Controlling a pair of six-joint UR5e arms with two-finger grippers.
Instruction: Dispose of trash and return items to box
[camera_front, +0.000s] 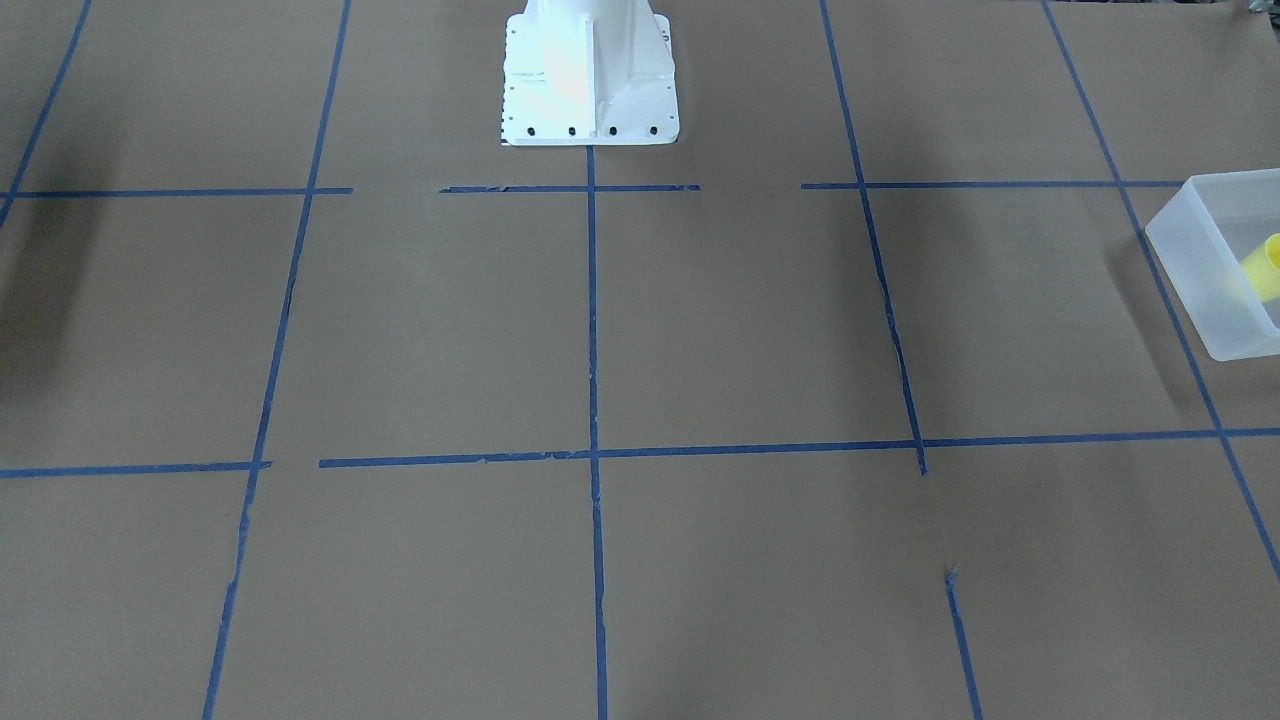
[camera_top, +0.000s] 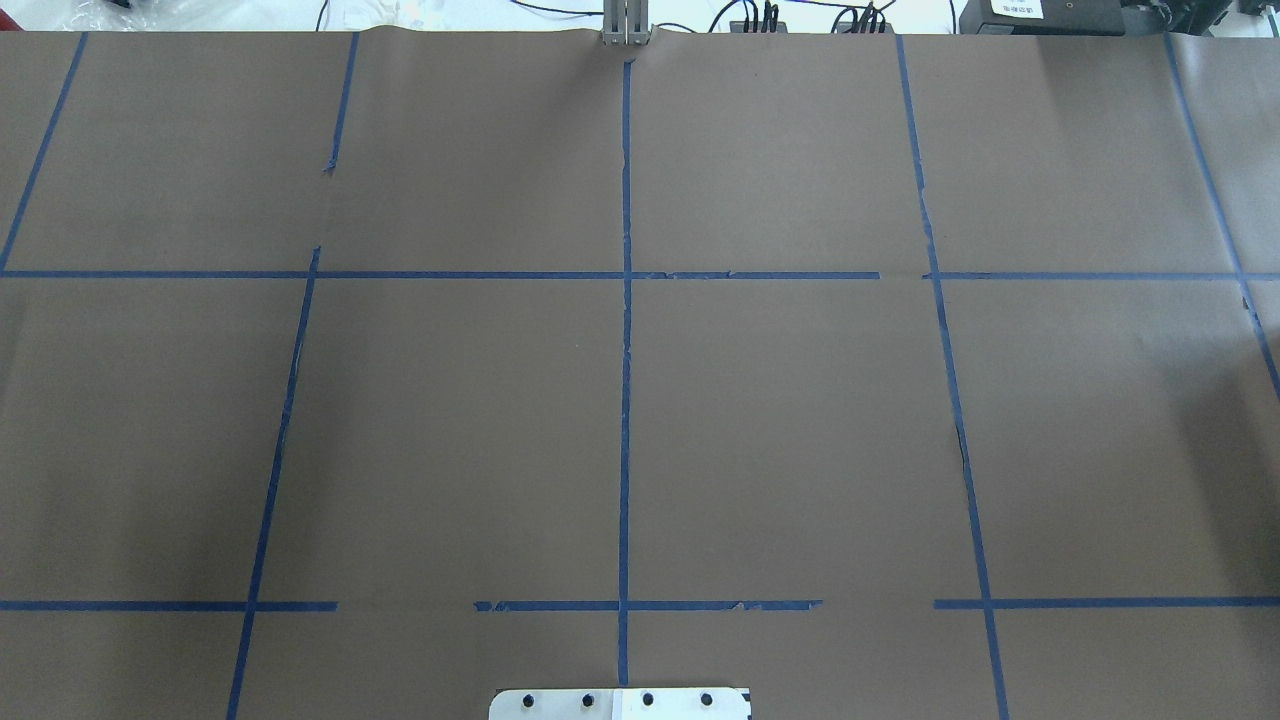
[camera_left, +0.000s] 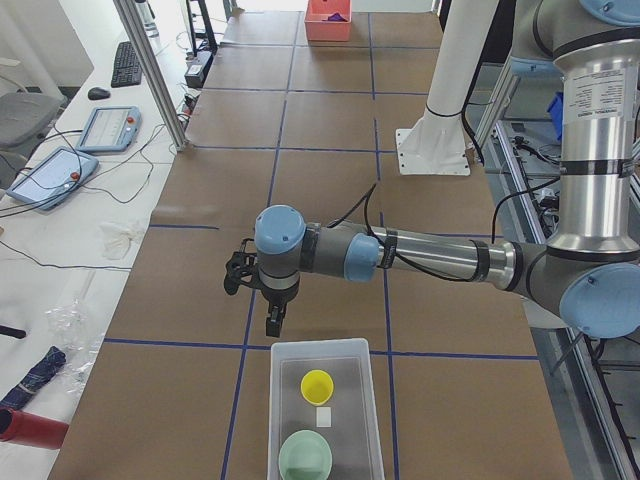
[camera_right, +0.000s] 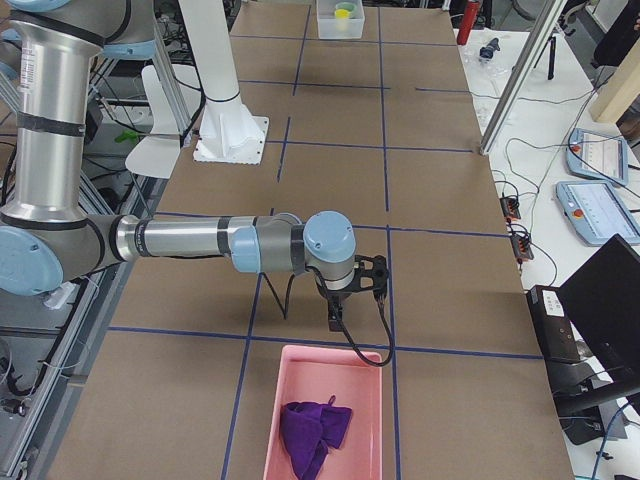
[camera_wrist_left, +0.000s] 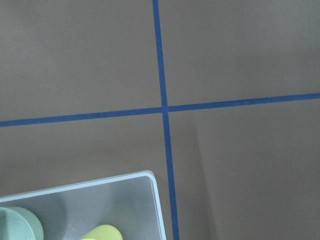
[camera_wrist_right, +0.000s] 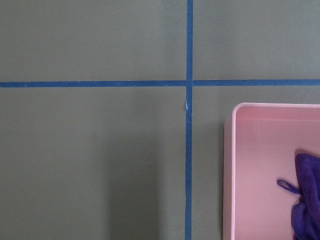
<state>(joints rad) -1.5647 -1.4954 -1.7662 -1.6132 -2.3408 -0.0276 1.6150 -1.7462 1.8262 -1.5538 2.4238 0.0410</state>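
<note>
You have cup (camera_left: 317, 384) and bowl (camera_left: 305, 455) in the box (camera_left: 272, 420) and cloth (camera_right: 315, 430) in the bin (camera_right: 310, 350), so only retreat seems left; finger state of left gripper (camera_left: 270, 322) and right gripper (camera_right: 335, 318) cannot be told.

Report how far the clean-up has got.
Done, it seems: the yellow cup and green bowl sit in the translucent bin, and the purple cloth lies in the pink bin. In hand: nothing shows in the left gripper or right gripper, each hanging near a bin. Left: probably nothing; the views show no other item to move.
</note>
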